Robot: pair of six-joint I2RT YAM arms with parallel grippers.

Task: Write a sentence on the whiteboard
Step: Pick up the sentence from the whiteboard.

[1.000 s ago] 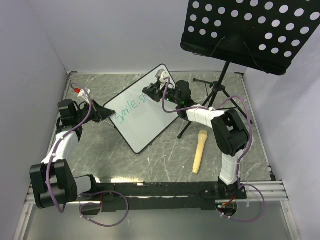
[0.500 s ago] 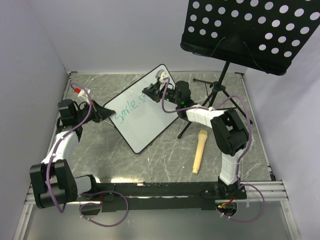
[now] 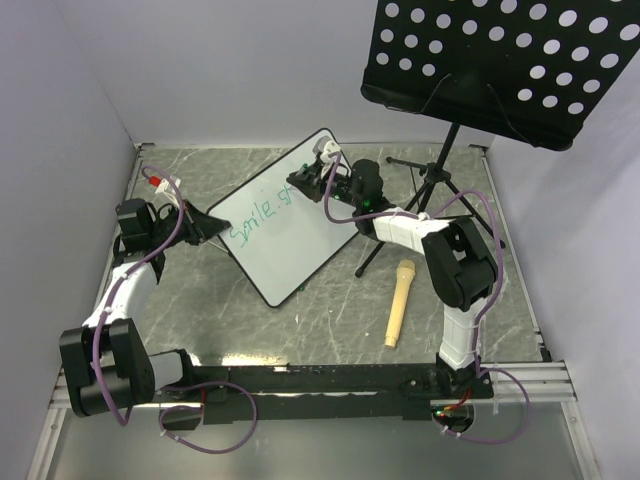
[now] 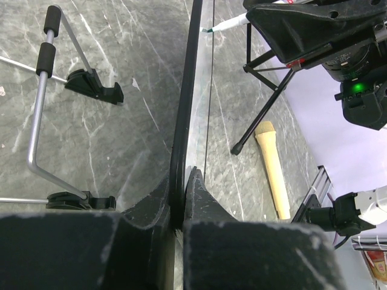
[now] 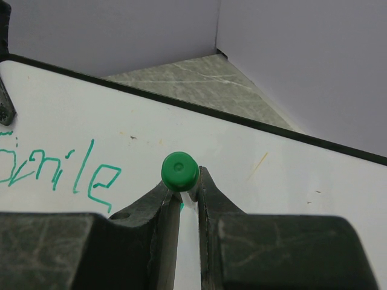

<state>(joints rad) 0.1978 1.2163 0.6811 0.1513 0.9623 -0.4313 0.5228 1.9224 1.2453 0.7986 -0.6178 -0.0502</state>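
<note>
The whiteboard stands tilted on the table, its left corner clamped edge-on in my shut left gripper. In the left wrist view its black frame runs straight up from the left gripper. The sentence, in teal, reads "Smile" plus a couple more letters. My right gripper is shut on a green-capped marker, whose tip rests on the board just after the last letter. In the right wrist view the right gripper hovers over the whiteboard, right of the word "Smile".
A black perforated music stand looms at the back right, and its tripod legs spread behind my right arm. A beige microphone-shaped object lies on the marble table right of the board. The board's wire prop stands behind it.
My right gripper has edged slightly along the board with the marker, and the teal writing has grown by a stroke. The left arm has stayed put.
</note>
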